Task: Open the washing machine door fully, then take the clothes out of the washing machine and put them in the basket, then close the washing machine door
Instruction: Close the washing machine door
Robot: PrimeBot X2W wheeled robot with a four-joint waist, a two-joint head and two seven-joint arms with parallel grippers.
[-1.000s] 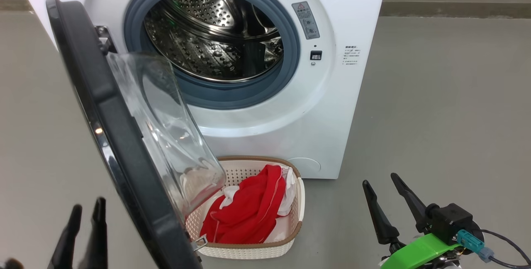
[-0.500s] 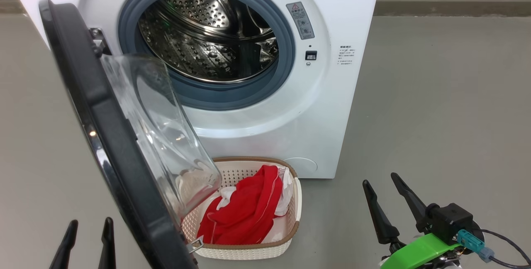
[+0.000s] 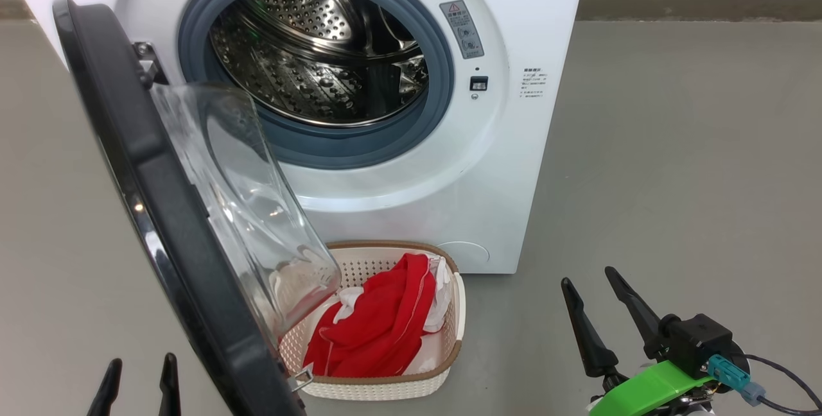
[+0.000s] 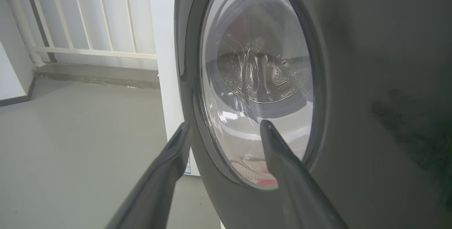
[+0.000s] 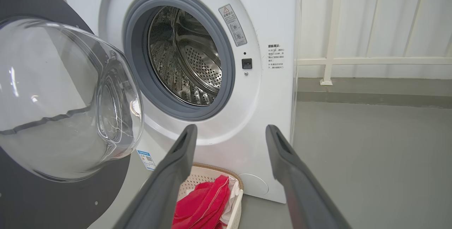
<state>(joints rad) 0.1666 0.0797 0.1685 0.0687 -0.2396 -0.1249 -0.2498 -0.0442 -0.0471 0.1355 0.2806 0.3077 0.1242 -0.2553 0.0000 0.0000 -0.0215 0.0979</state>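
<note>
the door (image 3: 154, 178) hid the basket's (image 3: 385, 391) left end; the labels' (image 3: 533, 84) print was too small to read.

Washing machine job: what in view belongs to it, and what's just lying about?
Job: white boxy front-loader washing machine; black-ringed round glass door; cream perforated plastic basket; red and white fabric clothes.
Just there: white barred railing; grey floor.

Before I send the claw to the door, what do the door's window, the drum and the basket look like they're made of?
Door window: clear and glossy with bright highlights and a bulging, see-through bowl shape. Probably glass, though it could be clear plastic.
Drum: shiny perforated metal with mirror-like reflections, likely stainless steel.
Basket: matte cream plastic with moulded rows of holes and a brown woven-look rim.
</note>
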